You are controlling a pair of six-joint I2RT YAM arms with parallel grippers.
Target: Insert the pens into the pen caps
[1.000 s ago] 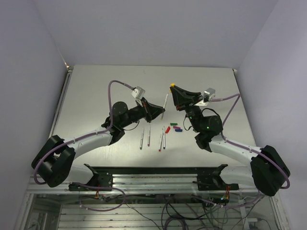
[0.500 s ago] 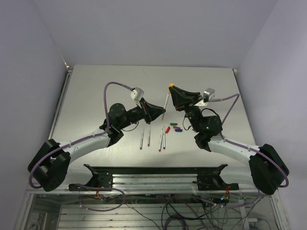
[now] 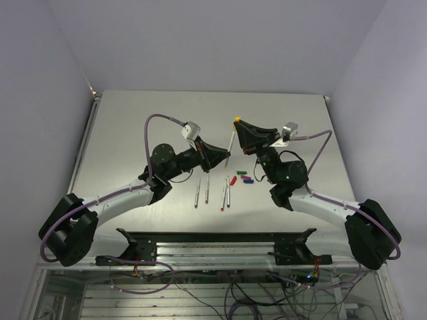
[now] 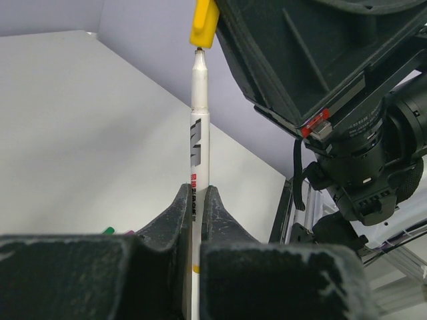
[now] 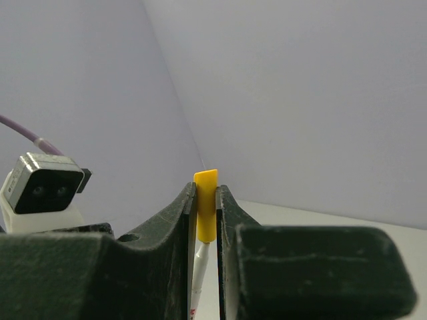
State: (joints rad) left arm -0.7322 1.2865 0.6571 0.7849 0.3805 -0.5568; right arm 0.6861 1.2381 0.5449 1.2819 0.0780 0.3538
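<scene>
My left gripper (image 3: pixel 224 158) is shut on a silvery-white pen (image 3: pixel 230 145) and holds it up above the table; the barrel (image 4: pixel 198 140) rises between the jaws in the left wrist view. My right gripper (image 3: pixel 239 124) is shut on the yellow cap (image 3: pixel 237 120), also seen in the right wrist view (image 5: pixel 205 203) and in the left wrist view (image 4: pixel 203 23). The pen's tip (image 4: pixel 198 57) sits at the cap's open end (image 5: pixel 204 248). Several more pens (image 3: pixel 212 193) lie on the table, with the red, green, purple and blue caps (image 3: pixel 241 178) next to them.
The white table (image 3: pixel 133 127) carries the loose pens and caps near its front middle. A black rail (image 3: pixel 213 238) runs along the near edge between the arm bases. Grey walls close in at the back and sides.
The left arm has shifted a little, bringing the pen's tip up to the yellow cap. The right gripper has barely moved.
</scene>
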